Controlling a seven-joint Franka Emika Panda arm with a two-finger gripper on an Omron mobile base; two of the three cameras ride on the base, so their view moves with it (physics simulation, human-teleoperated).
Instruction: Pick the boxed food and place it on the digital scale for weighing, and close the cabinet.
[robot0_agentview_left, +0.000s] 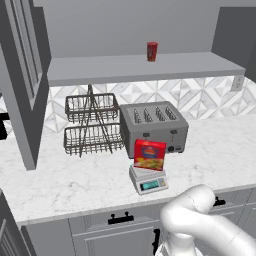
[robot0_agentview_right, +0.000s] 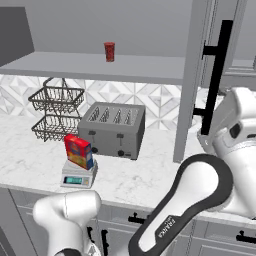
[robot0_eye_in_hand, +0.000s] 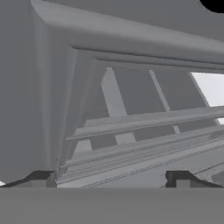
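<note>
- The red box of food (robot0_agentview_left: 149, 155) is standing upright on the small white scale (robot0_agentview_left: 148, 182), near the front edge of the marble counter (robot0_agentview_left: 65, 182).
- The same box (robot0_agentview_right: 79, 151) and scale (robot0_agentview_right: 78, 176) are showing at the left of the right base view, with the teal display strip facing the near side.
- A grey four-slot toaster (robot0_agentview_left: 153, 127) is sitting just behind the scale, toward the wall.
- A two-tier wire basket rack (robot0_agentview_left: 92, 124) is standing to the left of the toaster, against the tiled wall.
- A small red can (robot0_agentview_left: 152, 51) is resting on the open cabinet shelf (robot0_agentview_left: 140, 67) above the toaster.
- The cabinet door (robot0_agentview_right: 214, 70) on the right is hanging open, its black bar handle (robot0_agentview_right: 218, 70) running upright beside the arm's white upper links.
- Another cabinet door (robot0_agentview_left: 22, 85) is standing open at the left, edge-on to the counter.
- The gripper (robot0_eye_in_hand: 112, 180) is pointing at a grey panelled surface of the cabinet (robot0_eye_in_hand: 131, 109) from close by, its two dark fingertips (robot0_eye_in_hand: 41, 178) spread wide apart and holding nothing.
- Grey drawers with a black handle (robot0_agentview_left: 120, 218) are lining the front below the counter.
</note>
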